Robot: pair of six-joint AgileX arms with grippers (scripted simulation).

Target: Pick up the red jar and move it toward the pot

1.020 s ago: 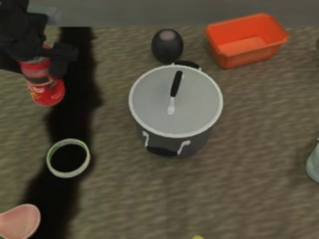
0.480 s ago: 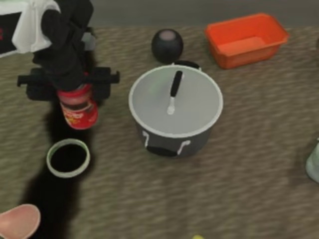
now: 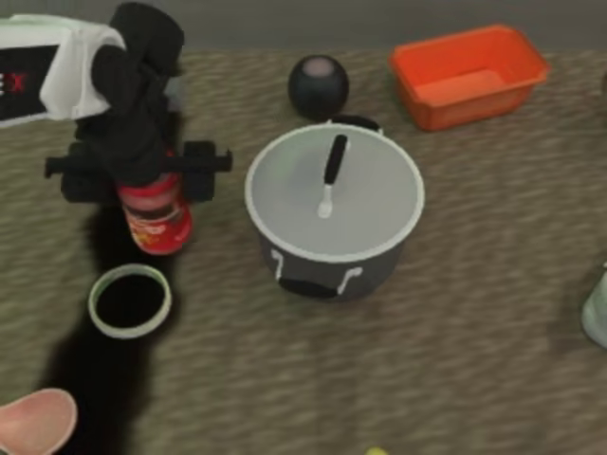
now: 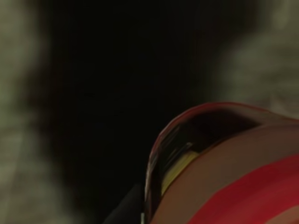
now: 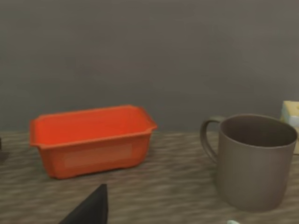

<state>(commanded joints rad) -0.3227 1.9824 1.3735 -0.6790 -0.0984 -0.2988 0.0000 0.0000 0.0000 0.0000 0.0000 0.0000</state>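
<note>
While the counter spreads wide beneath everything, the pot is the biggest thing on it, lid on, standing just to the right of the left jaws, near but apart. Next in bulk is the left arm itself, reaching in from the top view's upper left, its jaws closed on the upper part of the red jar, which hangs tilted below them with its bottom end swung toward the near edge of the counter. Farther right, beyond the pot, sits an orange tub; in the right wrist view a brown mug stands beside that tub. Behind the pot and up-right of the jaws rests a black ball. Directly below the jar lies a pale-rimmed ring cup, inside the arm's dark shadow. A pink object shows at the lower left corner. Nothing stands between jar and pot. The left wrist view, mostly dark, shows the jar's red rim close up. Compared with half a second ago, jaws and jar have edged slightly rightward toward the pot; a second ago they were far off at the left edge. The right arm is out of the top view.
</note>
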